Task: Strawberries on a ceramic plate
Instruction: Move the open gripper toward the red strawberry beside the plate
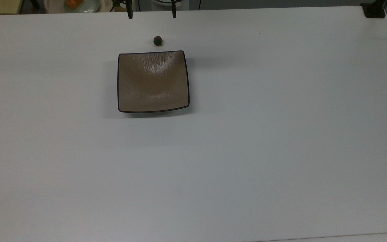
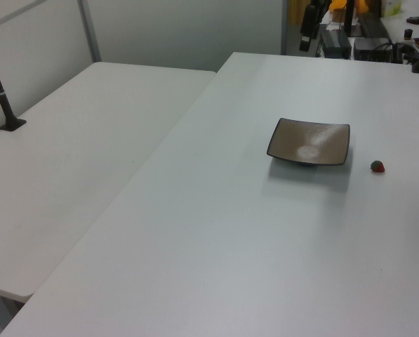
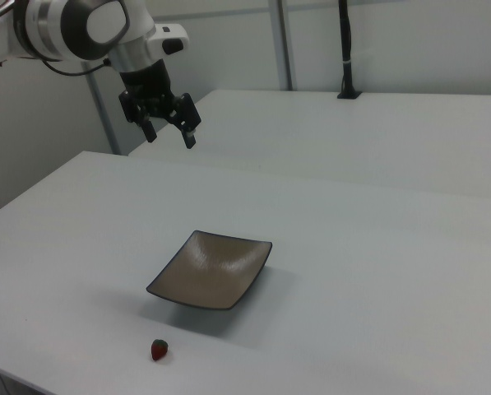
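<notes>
A white table (image 1: 247,151) is seen; the strawberry (image 1: 158,41) lies just beside the empty ceramic plate (image 1: 153,82), ungrasped, while the gripper (image 3: 169,130) is held high, fingers apart.

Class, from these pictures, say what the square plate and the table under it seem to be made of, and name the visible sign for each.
The ceramic plate looks like glazed ceramic: a glossy tan-brown face with a bright reflection, faint streaks and a thin black rim. The table looks like a matte white laminate or painted board, smooth and even with only soft glare; which of the two, the look leaves open.
</notes>
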### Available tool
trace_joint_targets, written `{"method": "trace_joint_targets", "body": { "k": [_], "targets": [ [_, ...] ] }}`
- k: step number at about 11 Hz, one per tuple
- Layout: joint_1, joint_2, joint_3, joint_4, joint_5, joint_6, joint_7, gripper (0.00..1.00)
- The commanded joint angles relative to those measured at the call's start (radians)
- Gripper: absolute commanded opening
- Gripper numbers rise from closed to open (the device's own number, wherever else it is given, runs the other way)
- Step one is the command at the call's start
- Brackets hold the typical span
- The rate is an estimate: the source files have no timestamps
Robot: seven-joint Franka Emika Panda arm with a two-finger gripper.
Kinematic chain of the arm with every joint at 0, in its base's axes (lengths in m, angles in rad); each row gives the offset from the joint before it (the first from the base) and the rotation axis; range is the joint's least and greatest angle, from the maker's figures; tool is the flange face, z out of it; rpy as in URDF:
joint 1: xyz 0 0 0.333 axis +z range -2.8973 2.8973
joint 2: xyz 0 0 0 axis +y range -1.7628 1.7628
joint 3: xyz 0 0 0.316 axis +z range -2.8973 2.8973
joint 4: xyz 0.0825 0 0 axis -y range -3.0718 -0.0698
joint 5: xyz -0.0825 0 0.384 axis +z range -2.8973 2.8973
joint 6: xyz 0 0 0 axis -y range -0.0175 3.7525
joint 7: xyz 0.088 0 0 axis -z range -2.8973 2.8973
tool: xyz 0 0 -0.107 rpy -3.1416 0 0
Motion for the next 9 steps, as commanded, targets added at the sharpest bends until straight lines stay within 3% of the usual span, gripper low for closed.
{"method": "trace_joint_targets", "body": {
  "k": [1, 9],
  "targets": [
    [0.016, -0.016, 0.006, -0.044, 0.021, 0.024, 0.012, 1.0],
    [0.017, -0.02, 0.006, -0.064, 0.019, 0.01, 0.003, 1.0]
  ]
}}
